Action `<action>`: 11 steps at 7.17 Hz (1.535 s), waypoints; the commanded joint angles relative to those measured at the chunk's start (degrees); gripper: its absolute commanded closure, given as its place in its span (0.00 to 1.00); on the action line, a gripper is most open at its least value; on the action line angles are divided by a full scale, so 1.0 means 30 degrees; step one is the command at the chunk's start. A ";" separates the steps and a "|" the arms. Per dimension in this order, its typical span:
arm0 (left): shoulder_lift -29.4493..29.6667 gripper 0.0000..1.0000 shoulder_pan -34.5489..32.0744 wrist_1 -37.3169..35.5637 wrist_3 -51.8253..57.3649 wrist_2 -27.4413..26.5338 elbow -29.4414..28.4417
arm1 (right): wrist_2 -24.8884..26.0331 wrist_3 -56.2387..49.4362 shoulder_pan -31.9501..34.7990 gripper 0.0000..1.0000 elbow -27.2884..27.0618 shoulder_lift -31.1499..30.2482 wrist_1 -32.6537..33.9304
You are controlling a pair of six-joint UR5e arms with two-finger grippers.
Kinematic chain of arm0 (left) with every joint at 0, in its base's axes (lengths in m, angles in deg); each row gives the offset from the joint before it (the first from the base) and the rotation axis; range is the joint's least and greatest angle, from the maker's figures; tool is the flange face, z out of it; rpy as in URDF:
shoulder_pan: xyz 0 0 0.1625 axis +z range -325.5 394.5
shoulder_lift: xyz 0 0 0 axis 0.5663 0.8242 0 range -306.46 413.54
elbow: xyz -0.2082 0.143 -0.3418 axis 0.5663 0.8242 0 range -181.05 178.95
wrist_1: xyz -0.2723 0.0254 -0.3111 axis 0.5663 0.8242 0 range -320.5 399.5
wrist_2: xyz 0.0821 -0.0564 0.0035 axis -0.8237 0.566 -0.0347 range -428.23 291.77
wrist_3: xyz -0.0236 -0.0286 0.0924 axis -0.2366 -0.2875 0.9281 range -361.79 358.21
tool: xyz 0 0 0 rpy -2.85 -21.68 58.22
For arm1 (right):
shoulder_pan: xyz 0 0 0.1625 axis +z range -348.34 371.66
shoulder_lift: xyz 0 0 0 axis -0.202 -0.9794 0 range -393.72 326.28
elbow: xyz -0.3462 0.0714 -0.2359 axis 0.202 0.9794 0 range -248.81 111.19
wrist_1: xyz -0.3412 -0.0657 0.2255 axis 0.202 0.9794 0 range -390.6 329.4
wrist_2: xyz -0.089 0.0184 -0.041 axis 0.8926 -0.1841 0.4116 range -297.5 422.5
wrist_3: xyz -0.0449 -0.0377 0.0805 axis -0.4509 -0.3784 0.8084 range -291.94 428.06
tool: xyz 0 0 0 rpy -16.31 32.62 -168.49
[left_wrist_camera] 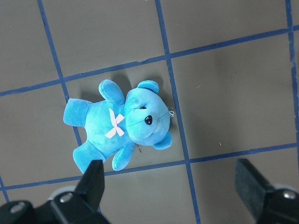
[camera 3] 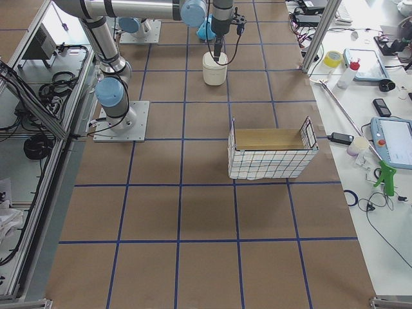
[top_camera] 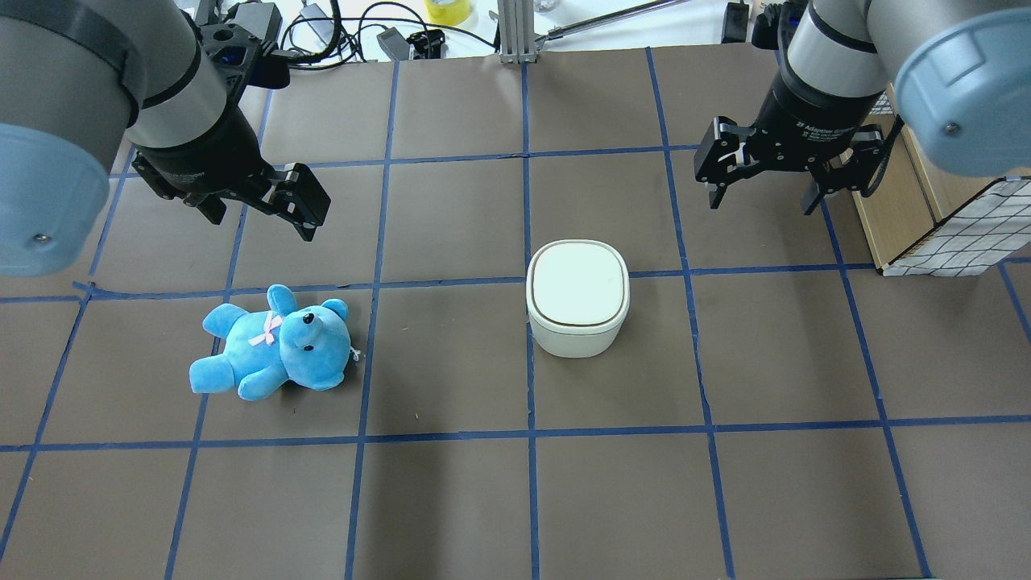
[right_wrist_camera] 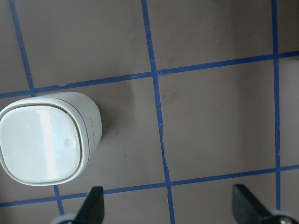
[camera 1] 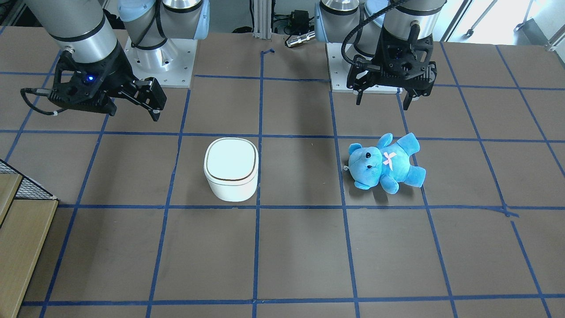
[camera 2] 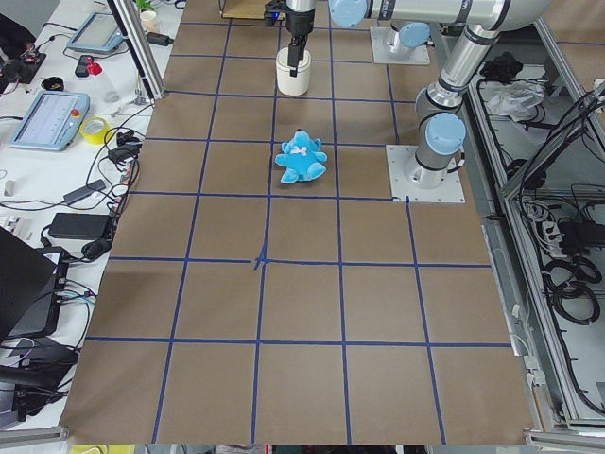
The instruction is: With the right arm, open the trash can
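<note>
The white trash can (camera 1: 231, 174) stands on the brown table with its flat lid shut; it also shows in the overhead view (top_camera: 577, 298) and at the left of the right wrist view (right_wrist_camera: 44, 140). My right gripper (top_camera: 761, 201), with the blue light, hangs open and empty above the table, off to the can's side and farther back toward the robot base, not touching it (camera 1: 152, 104). Its fingertips (right_wrist_camera: 96, 205) frame bare table. My left gripper (camera 1: 382, 102) hangs open and empty above the table near the blue teddy bear (camera 1: 386, 162).
The teddy bear (top_camera: 274, 346) lies on its back, about two grid squares from the can. A wooden box with a grid-patterned cloth side (top_camera: 950, 234) stands at the table edge beside the right arm. Blue tape lines divide the table.
</note>
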 commanded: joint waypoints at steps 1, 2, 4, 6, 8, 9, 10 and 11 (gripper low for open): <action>0.0000 0.00 0.0000 0.0000 0.0000 0.0000 0.0000 | -0.0043 0.0003 0.0010 0.33 0.0000 0.0012 0.0108; 0.0000 0.00 0.0000 0.0000 0.0000 0.0000 0.0000 | -0.0043 0.0003 0.0010 0.50 0.0000 0.0012 0.0108; 0.0000 0.00 0.0000 0.0000 0.0000 0.0000 0.0000 | -0.0073 0.0003 0.0068 0.87 -0.0029 0.0331 0.0428; 0.0000 0.00 0.0000 0.0000 0.0000 0.0000 0.0000 | -0.0015 -0.0055 0.0156 1.00 -0.0088 0.0363 0.0459; 0.0000 0.00 0.0000 0.0000 0.0000 0.0000 0.0000 | -0.0421 -0.0055 0.0854 1.00 -0.0117 0.0655 0.0489; 0.0000 0.00 0.0000 0.0000 0.0000 0.0000 0.0000 | -0.0511 0.0032 0.1556 1.00 -0.0146 0.1092 0.1156; 0.0000 0.00 0.0000 0.0000 0.0000 0.0000 0.0000 | -0.0541 0.0149 0.1969 1.00 -0.0176 0.1531 0.1627; 0.0000 0.00 0.0000 0.0000 0.0000 0.0000 0.0000 | -0.0541 0.0469 0.2234 1.00 -0.0524 0.1797 0.2530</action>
